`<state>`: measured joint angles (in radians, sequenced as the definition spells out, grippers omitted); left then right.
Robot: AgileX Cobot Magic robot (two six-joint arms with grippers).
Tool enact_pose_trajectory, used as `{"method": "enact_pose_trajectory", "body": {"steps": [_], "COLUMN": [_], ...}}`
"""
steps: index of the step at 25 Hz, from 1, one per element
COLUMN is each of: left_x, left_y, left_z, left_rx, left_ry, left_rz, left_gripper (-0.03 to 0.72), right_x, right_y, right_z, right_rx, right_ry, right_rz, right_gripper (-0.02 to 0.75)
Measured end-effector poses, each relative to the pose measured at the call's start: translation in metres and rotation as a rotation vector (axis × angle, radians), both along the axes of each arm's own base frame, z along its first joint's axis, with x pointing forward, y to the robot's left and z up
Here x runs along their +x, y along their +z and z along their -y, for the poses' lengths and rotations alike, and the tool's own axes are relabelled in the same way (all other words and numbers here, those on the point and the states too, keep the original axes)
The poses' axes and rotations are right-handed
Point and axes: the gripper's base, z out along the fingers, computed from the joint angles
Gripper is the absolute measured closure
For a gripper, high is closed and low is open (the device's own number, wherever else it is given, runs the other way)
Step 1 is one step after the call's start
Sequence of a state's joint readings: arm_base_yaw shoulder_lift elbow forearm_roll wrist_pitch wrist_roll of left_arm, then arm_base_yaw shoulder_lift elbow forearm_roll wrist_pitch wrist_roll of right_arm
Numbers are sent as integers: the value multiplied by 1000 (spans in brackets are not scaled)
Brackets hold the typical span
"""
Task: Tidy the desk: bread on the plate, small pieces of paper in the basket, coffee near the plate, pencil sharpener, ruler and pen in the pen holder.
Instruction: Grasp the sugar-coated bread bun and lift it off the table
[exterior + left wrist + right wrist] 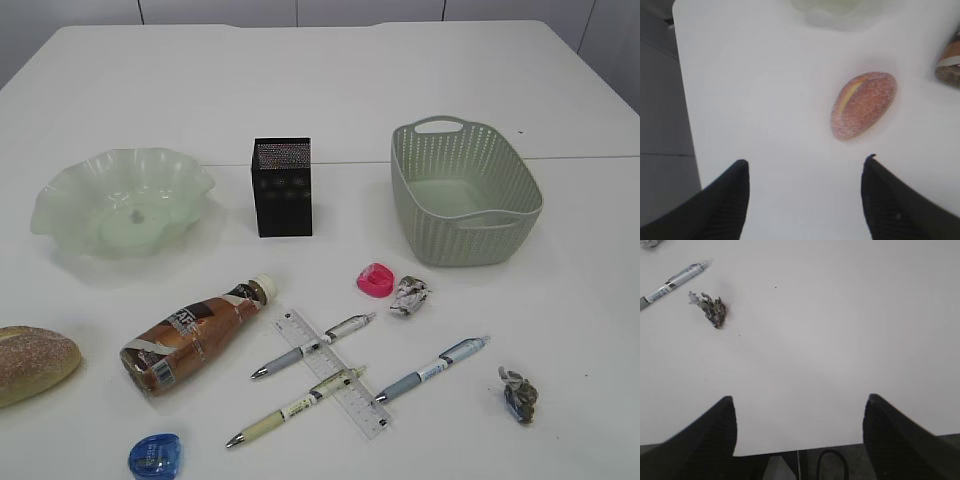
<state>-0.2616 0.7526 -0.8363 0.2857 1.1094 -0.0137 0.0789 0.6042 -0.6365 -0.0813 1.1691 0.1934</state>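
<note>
Blue sharpener (pixel 155 457) lies on white desk (pixel 300 90).

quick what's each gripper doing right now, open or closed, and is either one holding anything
Left gripper: open, holding nothing, above the desk short of the bread.
Right gripper: open, holding nothing.

My left pincer (pixel 805 167) hung above the tabletop (pixel 780 100), jaws spread wide and empty, my right pincer (pixel 799 405) likewise parted, gripping nothing, both angled downward
</note>
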Motion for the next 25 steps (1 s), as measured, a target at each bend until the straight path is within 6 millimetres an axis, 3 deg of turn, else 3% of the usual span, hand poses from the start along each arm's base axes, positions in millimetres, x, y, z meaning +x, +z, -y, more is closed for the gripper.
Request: {"method": "enact_pose_trajectory", "body": {"steps": [9,13,17,25], "left_x": [60,81,94,107], "left_y": [-18,-30,-29,-26], "left_z": [37,49,48,40], "left_rx": [418,514,645,550], "left_ry": [-195,-252,-274,-255], "left_rz": [-90,-91,-42,57], "left_gripper": [138,135,141,155], "right_x": [55,68,72,78], "right_y": [28,31,28,23], "right_z": [-9,-12,-13,-15], "right_rx": [53,75,73,93], "right_ry": [-11,-9,-10,-10], "right_rz": [-148,-163,-186,-219], "right_gripper": [160,160,161,161]}}
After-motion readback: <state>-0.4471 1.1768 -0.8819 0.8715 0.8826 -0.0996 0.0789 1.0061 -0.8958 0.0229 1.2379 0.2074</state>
